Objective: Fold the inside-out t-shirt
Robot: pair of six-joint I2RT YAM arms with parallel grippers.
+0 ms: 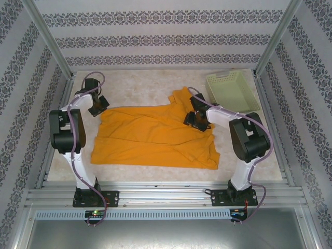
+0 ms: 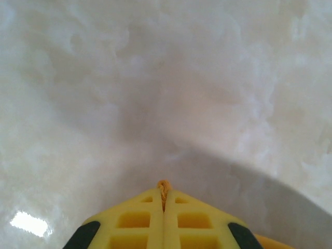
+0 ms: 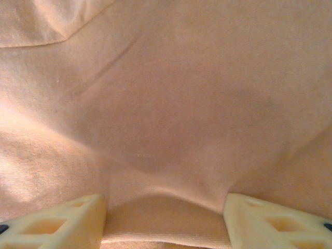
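An orange-yellow cloth t-shirt (image 1: 155, 136) lay spread, plain side up and loosely creased, across the middle of the pale marbled bench (image 1: 140, 85), between the two arms. One sleeve or corner of it rose in a peak toward the far right.

The left pincer (image 1: 97, 106) sat at the garment's far-left corner, just off the main spread of cloth. In the left wrist view its yellow fingers (image 2: 135, 220) were pressed together, with a small tuft of the orange fabric (image 2: 164, 185) nipped between the tips above the bare bench surface (image 2: 155, 78).

The right pincer (image 1: 197, 120) was down on the far-right part of the t-shirt, near the raised peak. In the right wrist view its pale fingers (image 3: 57, 223) stood well apart on the cloth (image 3: 166, 104), and a low ridge of fabric bulged up in the gap between them; they were not closed on it.

A pale green latticed plastic basket (image 1: 232, 89) stood at the far-right corner of the bench, apart from the shirt.
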